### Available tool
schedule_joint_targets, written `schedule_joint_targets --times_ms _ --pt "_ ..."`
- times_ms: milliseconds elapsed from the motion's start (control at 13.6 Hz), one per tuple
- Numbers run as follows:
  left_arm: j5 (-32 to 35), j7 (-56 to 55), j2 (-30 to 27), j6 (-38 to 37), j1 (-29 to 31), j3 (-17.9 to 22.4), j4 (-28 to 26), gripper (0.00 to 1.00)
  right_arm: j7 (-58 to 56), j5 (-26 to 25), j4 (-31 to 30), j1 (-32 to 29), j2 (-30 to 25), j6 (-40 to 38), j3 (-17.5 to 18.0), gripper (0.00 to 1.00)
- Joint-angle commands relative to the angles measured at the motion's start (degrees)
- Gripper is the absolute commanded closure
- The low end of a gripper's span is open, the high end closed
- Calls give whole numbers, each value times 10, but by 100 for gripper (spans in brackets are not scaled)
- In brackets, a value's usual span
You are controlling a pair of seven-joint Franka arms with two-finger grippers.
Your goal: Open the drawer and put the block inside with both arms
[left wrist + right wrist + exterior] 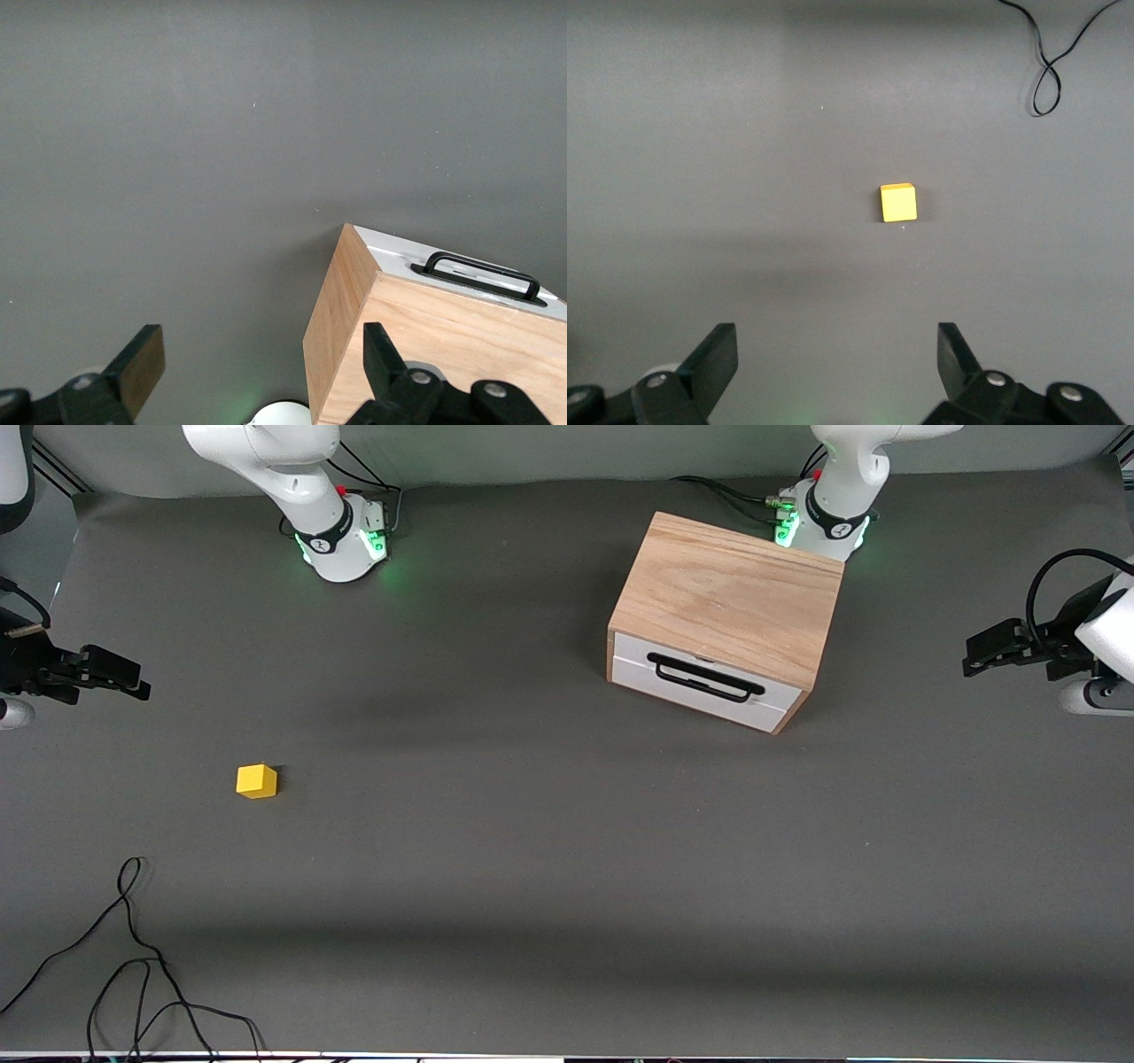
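Note:
The light oak box [731, 593] stands in front of the left arm's base, and its white drawer [704, 682] with the black bar handle [706, 677] is shut. The box [425, 354] and handle [483, 274] also show in the left wrist view. The yellow block [257, 781] lies on the mat toward the right arm's end, also in the right wrist view [898, 203]. My left gripper [974, 657] is open and empty in the air at its end of the table, apart from the box. My right gripper [137, 682] is open and empty in the air at the right arm's end of the table.
A loose black cable [133, 957] lies on the grey mat [532, 850] near the front camera at the right arm's end, also in the right wrist view [1050, 71]. Both arm bases [341, 540] glow green along the table's robot side.

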Motion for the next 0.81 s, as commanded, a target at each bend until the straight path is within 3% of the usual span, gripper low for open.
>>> schedule_joint_targets --times_ms 0,442,737 --pt "2 8 -19 21 5 0 -13 0 -10 -11 6 -3 3 -2 3 0" --pt "3 8 -20 35 5 1 -13 0 -15 -11 6 -10 3 -2 1 0" --pt "2 8 -20 31 5 0 -13 0 -63 -12 4 -10 -2 -2 -45 0"
